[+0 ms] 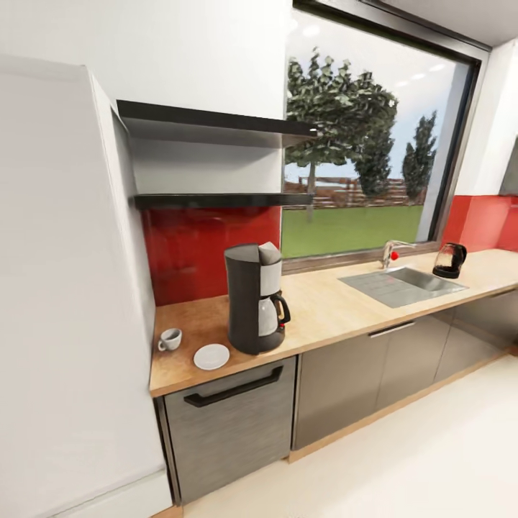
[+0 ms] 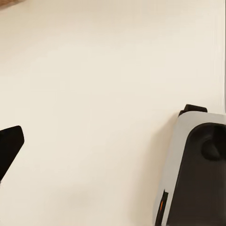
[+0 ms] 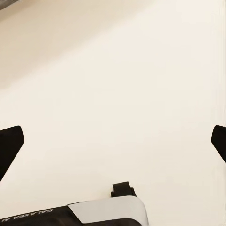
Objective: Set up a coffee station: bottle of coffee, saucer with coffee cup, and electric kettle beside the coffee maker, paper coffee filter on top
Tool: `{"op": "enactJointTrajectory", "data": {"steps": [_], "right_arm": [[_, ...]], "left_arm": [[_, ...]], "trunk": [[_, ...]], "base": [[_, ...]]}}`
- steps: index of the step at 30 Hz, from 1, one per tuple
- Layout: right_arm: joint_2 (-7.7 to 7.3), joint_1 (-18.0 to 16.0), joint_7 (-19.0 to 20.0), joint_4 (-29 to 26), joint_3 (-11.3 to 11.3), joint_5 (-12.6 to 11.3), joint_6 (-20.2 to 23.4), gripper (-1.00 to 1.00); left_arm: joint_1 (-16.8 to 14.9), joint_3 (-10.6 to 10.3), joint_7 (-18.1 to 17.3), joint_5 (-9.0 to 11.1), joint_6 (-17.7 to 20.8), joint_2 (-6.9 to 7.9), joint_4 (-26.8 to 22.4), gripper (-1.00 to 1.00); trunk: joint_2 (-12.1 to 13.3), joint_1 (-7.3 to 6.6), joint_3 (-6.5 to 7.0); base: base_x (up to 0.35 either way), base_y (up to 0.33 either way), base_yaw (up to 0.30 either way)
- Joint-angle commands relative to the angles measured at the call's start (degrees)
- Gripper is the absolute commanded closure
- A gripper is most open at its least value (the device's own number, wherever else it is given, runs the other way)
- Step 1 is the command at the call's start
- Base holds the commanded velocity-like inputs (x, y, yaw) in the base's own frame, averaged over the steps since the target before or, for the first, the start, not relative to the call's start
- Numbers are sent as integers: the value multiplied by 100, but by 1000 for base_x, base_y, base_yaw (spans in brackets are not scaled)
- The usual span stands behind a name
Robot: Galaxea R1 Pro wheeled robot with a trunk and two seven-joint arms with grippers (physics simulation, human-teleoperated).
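Left tool point(image 2: 113, 155): points down at the pale floor point(image 2: 94, 84); one dark fingertip point(image 2: 9, 146) shows at the frame's left edge, so how far it gapes I cannot tell; nothing seen in it.
Right tool point(image 3: 113, 143): also aimed at the floor, both dark fingertips at opposite frame edges, spread wide, holding nothing.
Writing: partial "GALAXEA" lettering point(image 3: 26, 215) on the robot's base at lower left.
Saucer point(image 1: 211, 356): bare, lower left on the tabletop point(image 1: 338, 302), just beside the coffee maker point(image 1: 256, 298).
Coffee cup point(image 1: 170, 339): left of the saucer, apart from it; contents unclear.
Electric kettle point(image 1: 450, 260): far right, beyond the sink point(image 1: 403, 285).
Shelves point(image 1: 216, 200): upper left, above the red backsplash.
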Motion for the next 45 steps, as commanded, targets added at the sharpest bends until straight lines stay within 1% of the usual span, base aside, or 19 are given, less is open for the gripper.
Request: {"op": "enactJointTrajectory", "data": {"steps": [1,5,11,13,22,24,26,29,35,45], "right_arm": [[-6,-5,-15,5,-33,25,-19,-100],[-65,-5,36,2,-33,25,-19,-100],[-103,-5,180,1,-33,25,-19,-100],[-152,-5,203,-1,-33,24,-18,-100],[-166,-5,206,-8,-39,13,-18,-100],[-192,-5,206,-10,-41,-49,-19,-100],[-237,-5,206,-8,-42,-233,-13,-100],[-251,-5,206,-4,-42,-313,-11,-100],[-294,-5,210,-3,-36,-348,-10,-100],[-296,-5,215,-3,-33,-353,-12,-100]], "left_arm": [[3,41,-20,30,-13,0,-11,-100],[5,46,-32,38,-16,-5,-11,-100],[5,43,-37,26,-17,-12,-11,-100],[7,40,-37,23,-14,-10,-14,-100],[8,14,-34,15,-14,0,-11,-100],[8,12,-30,15,-14,8,-11,-100],[8,22,-22,15,-1,10,-11,-100],[8,23,-21,15,4,20,-11,-100],[8,29,2,15,19,7,-11,-100],[8,31,16,20,7,63,-11,-100]], "trunk": [[-8,2,-10],[-8,2,-16],[-8,2,-36],[-8,2,-48],[-8,2,-115],[-8,2,-132],[-8,2,-148],[-8,2,-173],[-8,2,-224],[-8,2,-309]], "base": [[0,0,-297],[0,0,-299],[0,0,-290],[55,0,-239],[104,0,-195],[9,0,-174],[2,0,-170],[1,0,-168],[0,0,-166],[0,0,-162]]}}
